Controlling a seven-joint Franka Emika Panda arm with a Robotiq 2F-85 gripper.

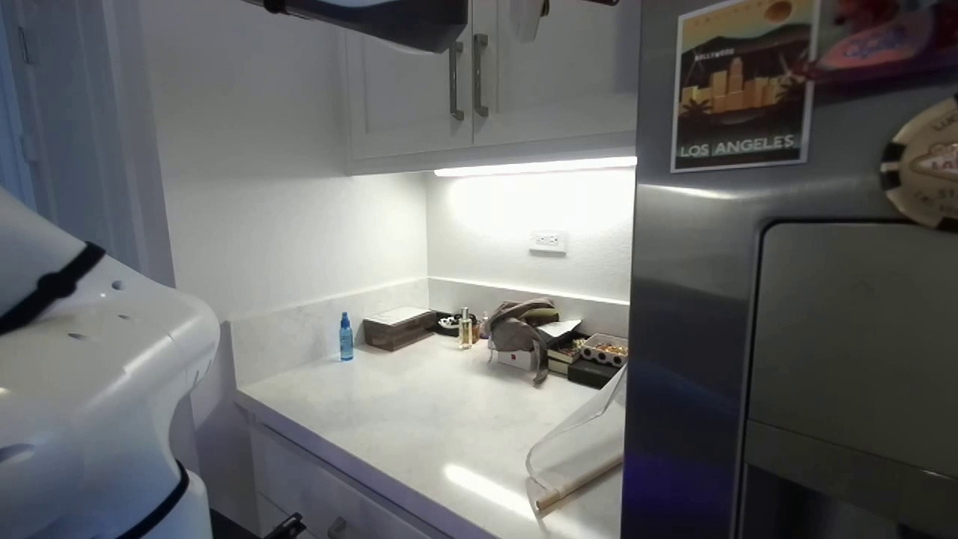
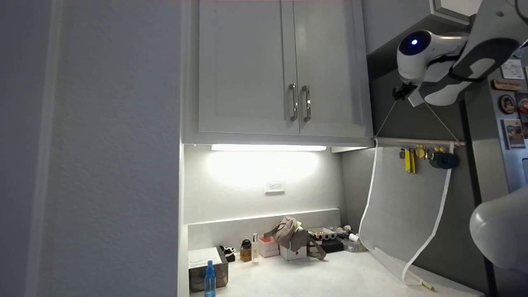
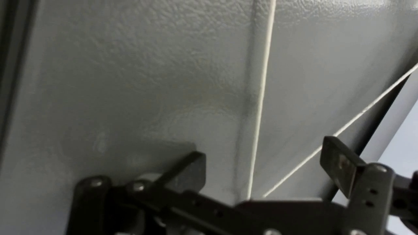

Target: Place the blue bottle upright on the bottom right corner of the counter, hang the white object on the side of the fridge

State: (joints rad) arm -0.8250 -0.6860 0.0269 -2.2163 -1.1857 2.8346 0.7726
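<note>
Pincer (image 3: 264, 158), black metal, two-fingered, mounted on the single white arm (image 1: 97, 374): jaws spread wide, nothing clamped. Large whitish see-through mesh sheet (image 2: 406, 198), white-edged: hangs along the side of the tall grey metal fridge (image 2: 458, 214), below the pincer; long axis roughly upright, pale wooden top dowel (image 2: 396, 141) near level, pale wooden bottom dowel (image 1: 580, 483) on the smooth white desk (image 1: 404, 419), beside its fridge-side edge. Thin white cord (image 3: 261, 91): two straight strands from near the top dowel's ends, converging at the pincer; in the wrist view one runs between the fingers (image 3: 339, 164), the other crosses behind a fingertip, contact not clear; loop's top and its support hidden. Small slender bright-blue bottle (image 1: 346, 338): upright on the desk near the edge along the plain white wall (image 1: 284, 209) facing the fridge, well apart from the pincer and lower; whether this is the corner meant, undetermined. Assessment: hanging probably near done; next move likely a withdrawal straight back from the fridge, fingers clear of both strands.
</note>
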